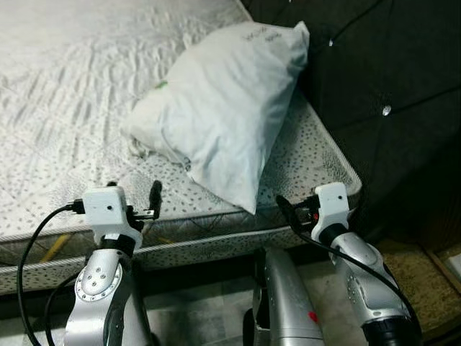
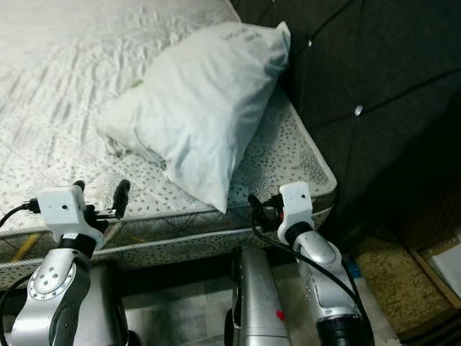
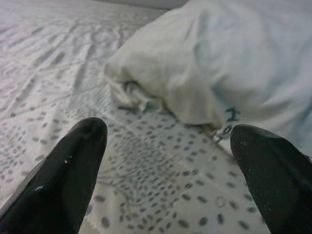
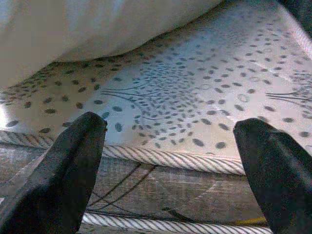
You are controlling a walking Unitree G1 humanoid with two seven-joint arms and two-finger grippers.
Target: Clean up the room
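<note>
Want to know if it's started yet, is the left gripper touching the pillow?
Apart. The left wrist view shows the left gripper open, with bare spotted mattress between its fingertips and the pillow beyond.

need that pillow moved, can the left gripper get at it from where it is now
Probably yes: the left gripper is open at the mattress edge, facing the pillow, with only bare mattress between them.

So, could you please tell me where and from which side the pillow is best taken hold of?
Probably by its near corner, which overhangs the mattress edge. The pillow lies slanted with its far end against the headboard, so coming in from the bed's near side lets the open right claw close around the thin corner.
</note>
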